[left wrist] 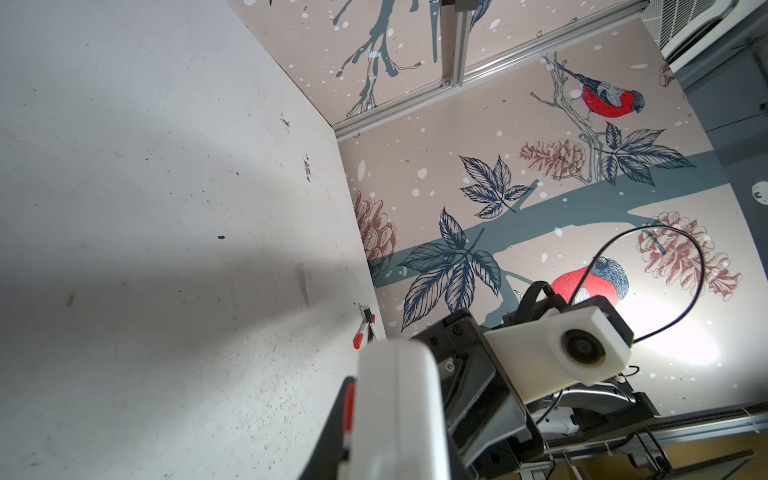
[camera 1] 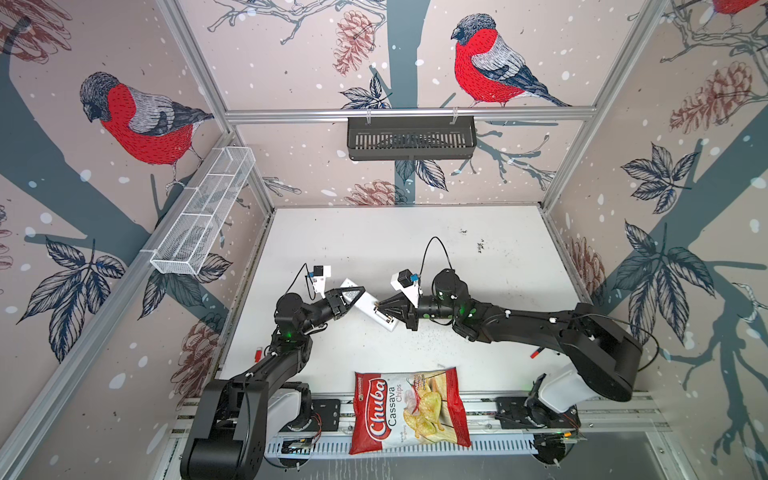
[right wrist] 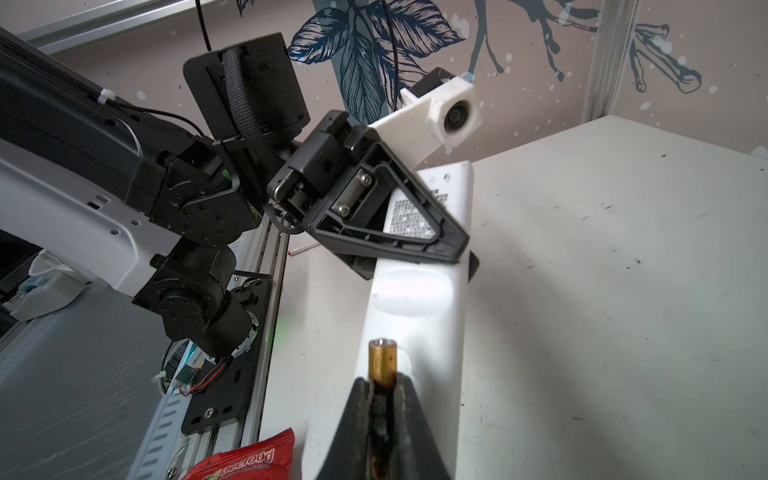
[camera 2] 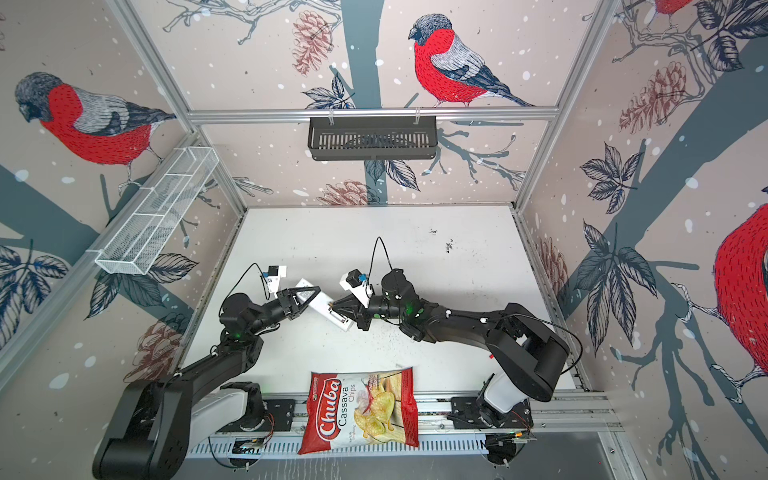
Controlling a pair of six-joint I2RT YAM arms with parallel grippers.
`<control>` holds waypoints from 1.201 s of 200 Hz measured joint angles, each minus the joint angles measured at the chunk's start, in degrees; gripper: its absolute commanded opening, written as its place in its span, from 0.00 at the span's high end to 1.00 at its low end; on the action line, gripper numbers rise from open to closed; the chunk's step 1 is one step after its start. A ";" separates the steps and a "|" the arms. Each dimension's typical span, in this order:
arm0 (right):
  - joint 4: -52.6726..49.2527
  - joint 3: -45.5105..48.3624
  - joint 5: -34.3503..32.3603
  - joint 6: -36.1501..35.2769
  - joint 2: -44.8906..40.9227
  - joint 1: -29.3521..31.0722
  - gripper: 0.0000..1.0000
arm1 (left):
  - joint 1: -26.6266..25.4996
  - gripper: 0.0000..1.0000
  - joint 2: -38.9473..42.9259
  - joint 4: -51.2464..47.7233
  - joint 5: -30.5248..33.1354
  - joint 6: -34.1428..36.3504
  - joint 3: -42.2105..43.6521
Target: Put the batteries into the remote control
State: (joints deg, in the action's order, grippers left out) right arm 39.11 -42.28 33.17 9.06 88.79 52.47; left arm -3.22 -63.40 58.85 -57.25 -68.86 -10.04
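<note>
The remote control (camera 1: pixel 371 306) (camera 2: pixel 323 308), a slim white bar, hangs slanted above the table, plain back up. My left gripper (camera 1: pixel 360 291) (camera 2: pixel 316 290) is shut across its far half; the left wrist view shows the white body (left wrist: pixel 399 415) between the black fingers (left wrist: pixel 332 436). My right gripper (camera 1: pixel 379 308) (camera 2: pixel 332 306) is shut on a battery (right wrist: pixel 382 360) whose gold end pokes out of the tips (right wrist: pixel 382 395). That end sits just over the remote's back (right wrist: pixel 415 299), below an oval recess. Dark slots show at the remote's near end (camera 1: pixel 385 320).
A red Chuba chips bag (camera 1: pixel 409 409) lies at the front edge on the rail. Small red-tipped bits lie at the left (camera 1: pixel 258 353) and right (camera 1: pixel 536 353) table edges. A black basket (camera 1: pixel 411 137) hangs on the back wall and a white mesh one (camera 1: pixel 203 212) on the left wall.
</note>
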 measured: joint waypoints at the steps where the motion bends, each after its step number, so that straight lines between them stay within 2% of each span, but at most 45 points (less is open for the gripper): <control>1: 0.04 0.00 -0.04 0.00 0.00 0.00 0.88 | 0.00 1.00 0.00 0.15 -0.04 -0.15 0.02; 108: 2.19 2.14 -0.66 2.99 -1.11 1.29 0.88 | 2.43 1.00 1.66 1.95 -0.57 -1.20 0.44; 168: 5.07 1.92 -0.92 5.92 1.27 1.68 0.89 | 3.02 1.00 1.92 1.99 -0.55 -1.20 0.68; 240: 6.49 1.29 -2.36 6.19 2.38 2.71 0.89 | 3.98 1.00 2.27 2.08 -0.70 -1.33 0.98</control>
State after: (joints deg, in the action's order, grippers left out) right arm 45.60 -40.99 30.81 15.25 91.18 55.18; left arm 0.75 -61.12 60.93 -57.95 -70.19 -9.06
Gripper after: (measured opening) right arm 0.128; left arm 0.208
